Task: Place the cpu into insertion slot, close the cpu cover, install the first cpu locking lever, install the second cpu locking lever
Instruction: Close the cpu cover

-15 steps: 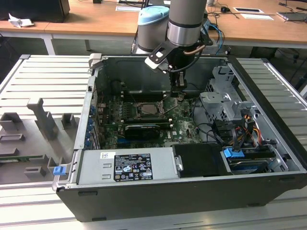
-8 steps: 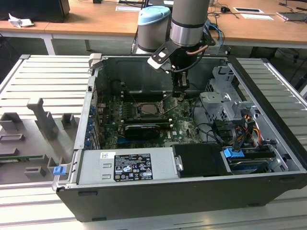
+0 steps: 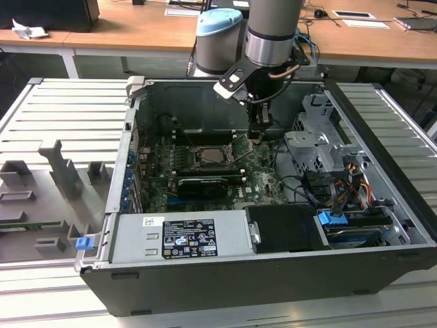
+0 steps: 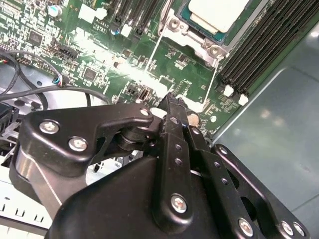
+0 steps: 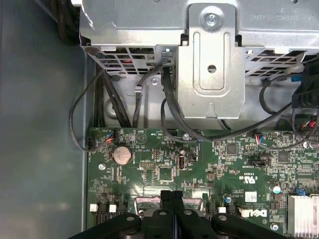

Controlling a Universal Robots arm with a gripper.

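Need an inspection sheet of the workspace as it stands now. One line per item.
Surface: slatted metal table carrying an open computer case.
Job's things: cpu sits in the insertion slot; a thin wire lever runs beside it.
Clutter: grey fixtures on the table at the exterior view's left.
Grippers: gripper shut, nothing seen in it, over the green board beside the slot.
Cables: black cables run from the drive cage to the board.
Surroundings: wooden desks behind.
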